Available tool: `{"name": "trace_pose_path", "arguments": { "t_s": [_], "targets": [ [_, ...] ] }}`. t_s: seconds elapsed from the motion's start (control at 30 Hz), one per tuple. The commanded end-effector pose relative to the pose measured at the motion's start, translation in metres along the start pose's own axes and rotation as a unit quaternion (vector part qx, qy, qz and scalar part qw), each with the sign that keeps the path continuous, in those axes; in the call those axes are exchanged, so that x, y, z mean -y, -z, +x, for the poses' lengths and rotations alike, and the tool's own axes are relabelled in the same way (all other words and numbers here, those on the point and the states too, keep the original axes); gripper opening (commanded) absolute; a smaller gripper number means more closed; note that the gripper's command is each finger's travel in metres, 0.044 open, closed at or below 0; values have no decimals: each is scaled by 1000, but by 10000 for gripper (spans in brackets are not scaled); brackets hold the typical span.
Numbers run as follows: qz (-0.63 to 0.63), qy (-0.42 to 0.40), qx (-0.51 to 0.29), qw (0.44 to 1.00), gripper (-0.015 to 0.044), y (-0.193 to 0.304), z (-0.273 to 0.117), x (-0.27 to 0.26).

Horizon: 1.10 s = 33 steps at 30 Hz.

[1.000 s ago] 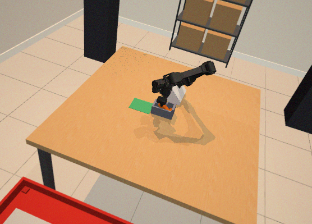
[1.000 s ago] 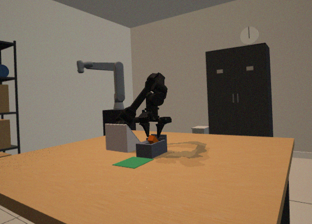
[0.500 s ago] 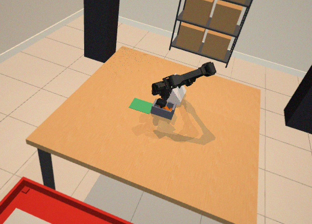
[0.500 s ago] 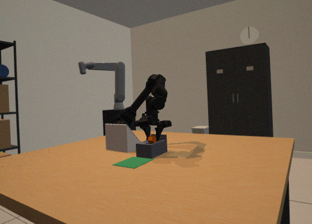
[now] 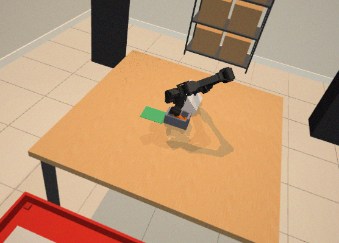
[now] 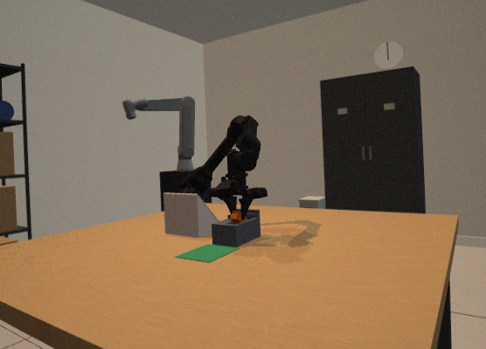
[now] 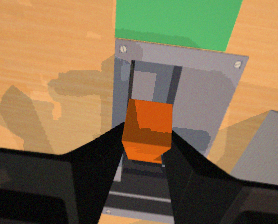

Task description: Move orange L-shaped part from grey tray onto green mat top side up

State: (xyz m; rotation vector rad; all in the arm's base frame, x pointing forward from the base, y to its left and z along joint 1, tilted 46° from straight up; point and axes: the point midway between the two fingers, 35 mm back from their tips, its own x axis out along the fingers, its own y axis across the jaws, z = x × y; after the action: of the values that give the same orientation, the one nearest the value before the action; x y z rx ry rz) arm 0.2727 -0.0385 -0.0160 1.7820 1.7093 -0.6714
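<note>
Seen from the top camera, the black arm (image 5: 201, 85) bends down over the grey tray (image 5: 177, 121), which sits on the wooden table (image 5: 152, 166) with the green mat (image 5: 153, 114) touching its left side. The gripper (image 5: 176, 112) reaches into the tray, and a patch of the orange L-shaped part (image 5: 182, 117) shows beside it, inside the tray's walls. A pale wedge-shaped block (image 5: 195, 100) stands just behind the tray.

From the exterior camera, the gripper (image 6: 237, 214) points straight down, its fingers narrowing to the raised end of the orange L-shaped part (image 6: 236, 218), which pokes up above the rim of the grey tray (image 6: 236, 232). The green mat (image 6: 206, 253) lies flat in front of the tray, and the pale block (image 6: 185, 220) is just beside it.

At the wrist, the two dark fingers are clamped on the orange L-shaped part (image 7: 149, 129), one on each side of its tilted-up end. Below it the pocket of the grey tray (image 7: 220, 100) lies partly exposed, and the green mat (image 7: 177, 22) butts against the tray's far edge.
</note>
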Motion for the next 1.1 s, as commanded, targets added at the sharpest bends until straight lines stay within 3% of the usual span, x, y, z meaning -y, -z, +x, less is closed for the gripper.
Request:
{"name": "trace_pose_path", "arguments": {
  "t_s": [0.0,1.07],
  "targets": [
    [-1,0,0,1000,0,0,0,0],
    [2,0,-1,1000,0,0,-43,0]
  ]
}}
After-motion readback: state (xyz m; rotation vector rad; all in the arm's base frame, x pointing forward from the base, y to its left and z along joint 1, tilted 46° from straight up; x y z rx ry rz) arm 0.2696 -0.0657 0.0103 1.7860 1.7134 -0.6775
